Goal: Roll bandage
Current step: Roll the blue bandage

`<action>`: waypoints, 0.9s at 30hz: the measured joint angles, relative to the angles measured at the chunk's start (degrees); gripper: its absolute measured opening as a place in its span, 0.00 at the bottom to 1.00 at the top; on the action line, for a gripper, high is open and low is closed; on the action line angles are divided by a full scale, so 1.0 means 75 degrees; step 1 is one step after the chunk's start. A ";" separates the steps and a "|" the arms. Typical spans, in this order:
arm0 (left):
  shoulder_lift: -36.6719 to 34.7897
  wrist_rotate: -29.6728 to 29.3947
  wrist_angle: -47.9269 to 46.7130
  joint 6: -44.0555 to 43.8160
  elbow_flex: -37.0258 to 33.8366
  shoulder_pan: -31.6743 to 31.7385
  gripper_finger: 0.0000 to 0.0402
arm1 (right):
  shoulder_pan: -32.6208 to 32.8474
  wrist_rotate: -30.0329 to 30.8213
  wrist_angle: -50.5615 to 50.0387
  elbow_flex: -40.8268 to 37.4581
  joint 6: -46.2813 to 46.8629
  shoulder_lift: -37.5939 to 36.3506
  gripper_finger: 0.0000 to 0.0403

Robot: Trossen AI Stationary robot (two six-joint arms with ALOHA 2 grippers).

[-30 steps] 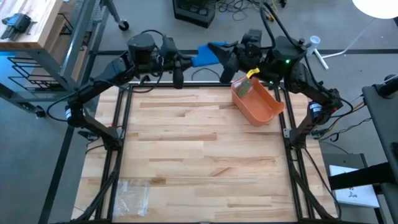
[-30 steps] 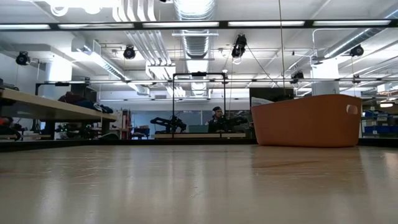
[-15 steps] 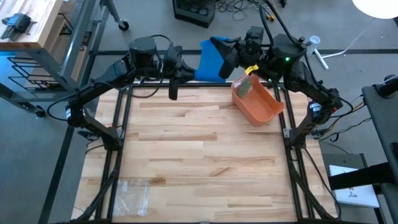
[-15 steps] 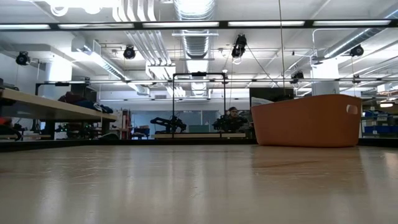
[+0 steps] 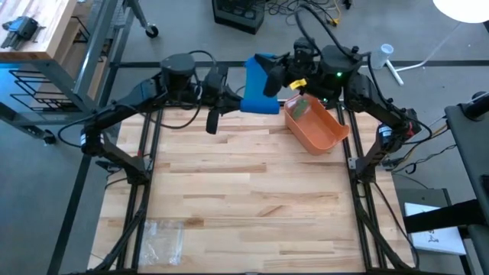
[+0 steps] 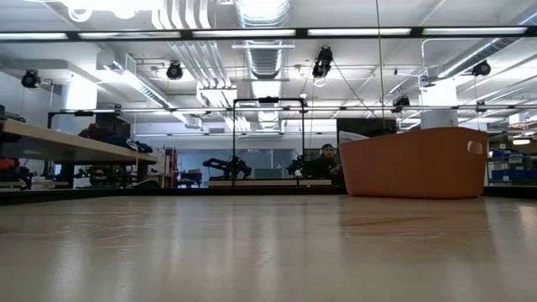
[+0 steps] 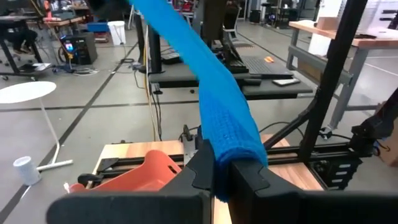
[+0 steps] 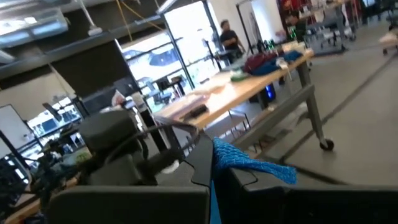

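A blue knitted bandage hangs in the air over the table's far edge, stretched between my two grippers. My left gripper comes in from the left and is shut on one end of it; in the left wrist view the bandage runs up and away from that gripper. My right gripper comes in from the right and is shut on the other end, seen in the right wrist view as a blue tail beside that gripper. The low view shows neither gripper nor bandage. My left gripper pinches the bandage's end between its two fingers, which lie about level and come from the table's left. The strip climbs from the fingers toward the other gripper in a straight band, clear of the table. My right gripper pinches the bandage's other end between its two fingers, about level, from the table's right. A short blue tail sticks out sideways past the fingers. The bandage is lifted clear of everything.
An orange bin with a green item inside stands at the table's far right, just below the right gripper, and fills the right of the low view. A clear plastic bag lies at the near left corner. Bare wood lies between.
My left gripper has swung toward the table's near side, farther from the right gripper, and has turned. The bandage between the grippers has turned and now shows as a broader blue band hanging lower over the far edge. Both grippers have stayed shut.
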 joint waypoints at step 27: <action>-0.0142 0.0119 0.0032 -0.0072 0.0090 -0.0117 0.02 | 0.0029 -0.1236 -0.2664 -0.0003 0.1745 -0.0002 0.23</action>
